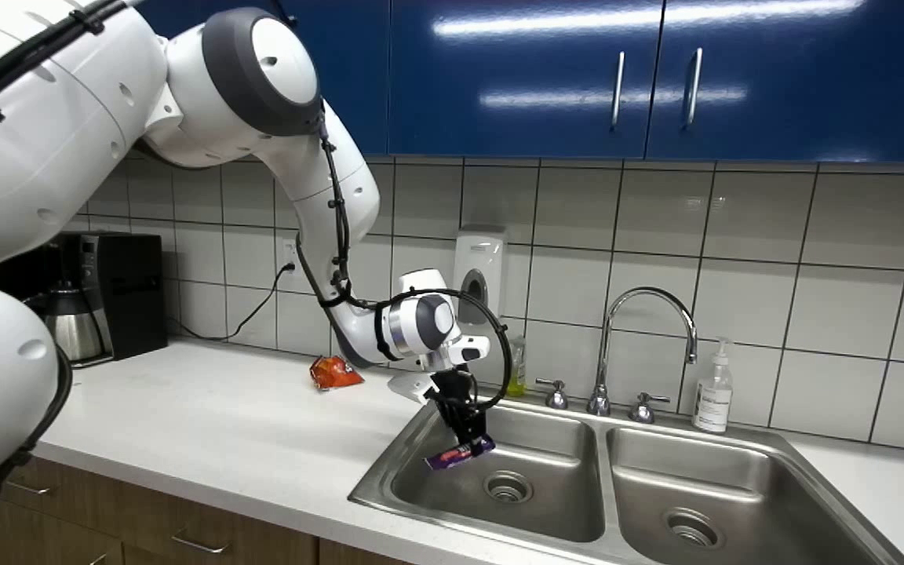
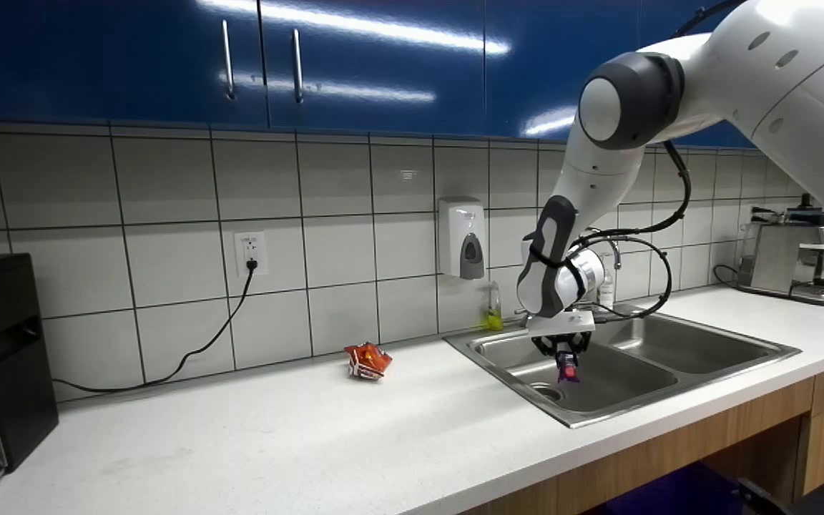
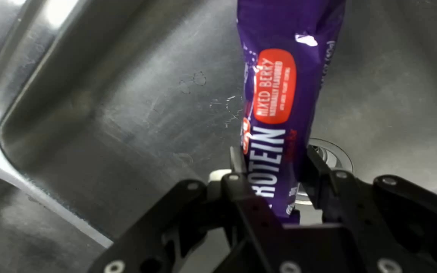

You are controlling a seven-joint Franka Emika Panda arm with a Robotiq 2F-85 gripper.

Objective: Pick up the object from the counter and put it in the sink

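The object is a dark purple bar packet [image 3: 275,87] with an orange-red label. My gripper [image 3: 273,163] is shut on it near one end, a finger on each long side, and the rest sticks out past the fingertips. In both exterior views the packet [image 1: 458,454] [image 2: 567,368] hangs tilted from the gripper [image 1: 474,439] [image 2: 563,346] over the sink [image 1: 377,490] [image 2: 513,380], in the basin nearer the orange bag. Its exact height above the basin floor is hard to tell. The white counter [image 1: 209,424] [image 2: 276,436] runs beside the sink.
A crumpled orange-red bag [image 1: 334,373] [image 2: 368,360] lies on the counter by the wall. A chrome faucet [image 1: 648,292], tap handles and a soap pump bottle [image 1: 712,399] stand behind the sink. A yellow-green bottle [image 1: 516,380] stands close behind the gripper. A wall dispenser [image 2: 462,238] hangs above.
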